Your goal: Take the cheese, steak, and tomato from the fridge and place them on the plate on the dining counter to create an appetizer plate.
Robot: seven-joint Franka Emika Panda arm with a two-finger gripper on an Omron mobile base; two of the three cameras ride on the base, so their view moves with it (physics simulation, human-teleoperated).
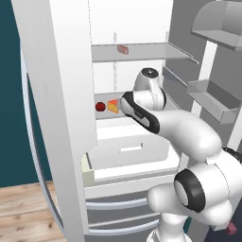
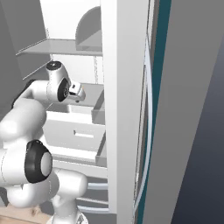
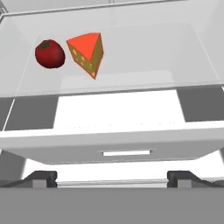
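Reaching for the cheese (image 3: 87,53) calls for a level advance over the drawer (image 3: 124,148), jaws straddling the wedge, clear of the tomato (image 3: 49,53) just beside it. Both sit upper left in the hand view, on the fridge (image 1: 56,94) shelf (image 3: 144,61), well ahead of the gripper (image 3: 111,177), wide open, empty. Steak (image 1: 123,49) lies a shelf higher.

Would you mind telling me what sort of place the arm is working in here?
Most likely a kitchen, at an open fridge: white shelves and a drawer inside, bins on the door, and food on the shelves, namely a tomato, a cheese wedge and a steak higher up.
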